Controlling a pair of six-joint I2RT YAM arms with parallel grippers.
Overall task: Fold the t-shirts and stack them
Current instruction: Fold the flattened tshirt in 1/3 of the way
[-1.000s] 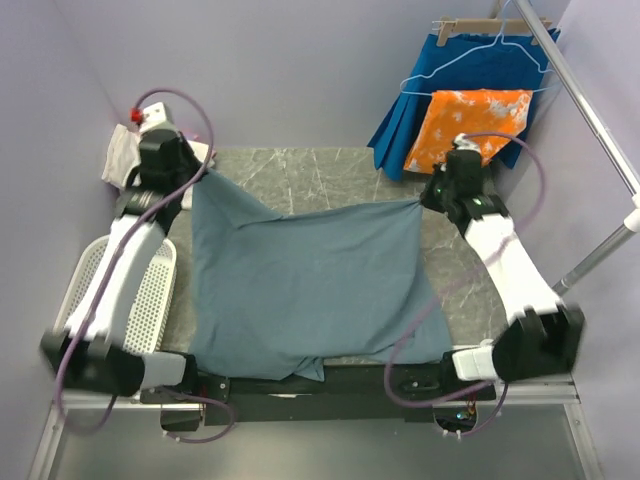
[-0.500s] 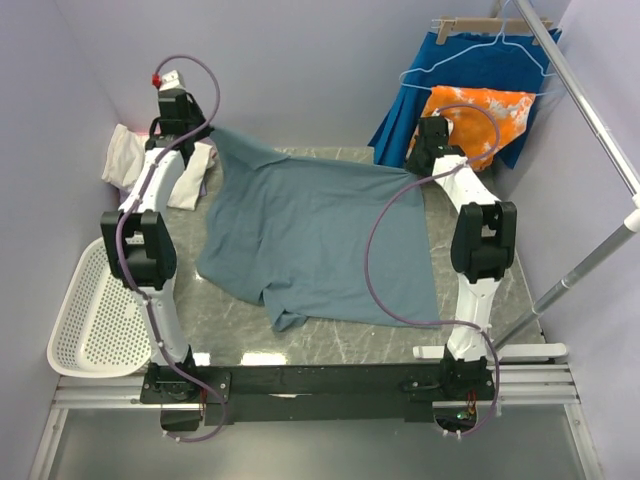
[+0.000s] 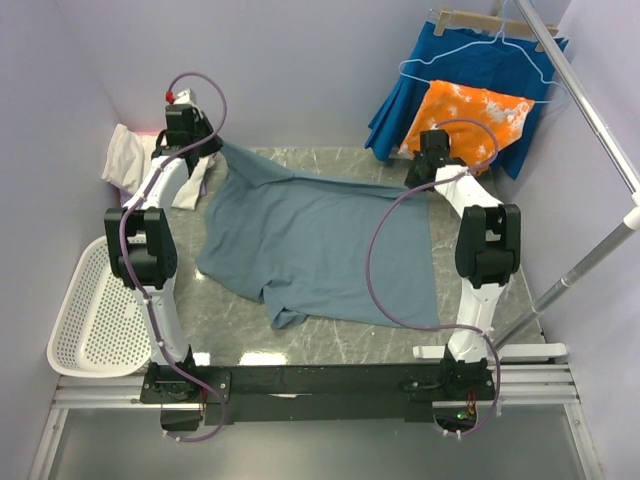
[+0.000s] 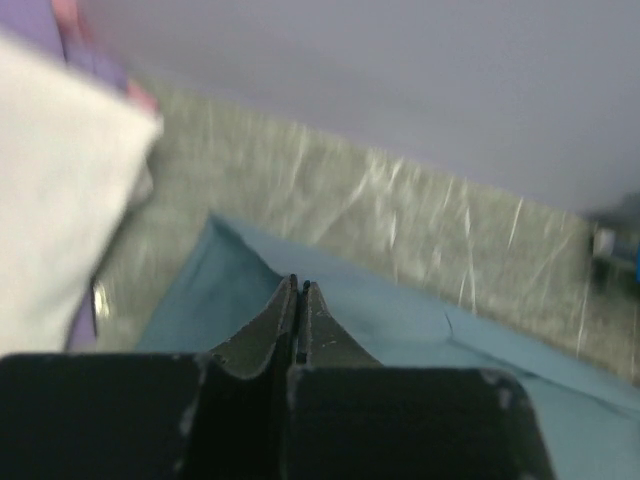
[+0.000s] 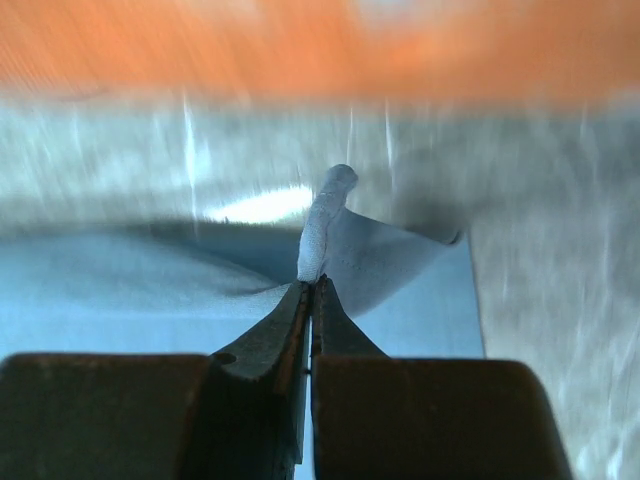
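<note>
Blue-grey t-shirt [image 3: 320, 250] is pinched at its far corners by the left fingers [image 4: 283, 312] and right fingers [image 5: 298, 312], both clamped shut. The right's scant pinch could slip, crumpling the spread.

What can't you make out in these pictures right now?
The cream-white t-shirt: partly behind the left arm in the top view, and blurred and cut off at the left edge in the left wrist view.
The hold of both jaws on the blue-grey t-shirt: hidden under the wrists in the top view.
The orange cloth: a blur cut by the top edge in the right wrist view.
</note>
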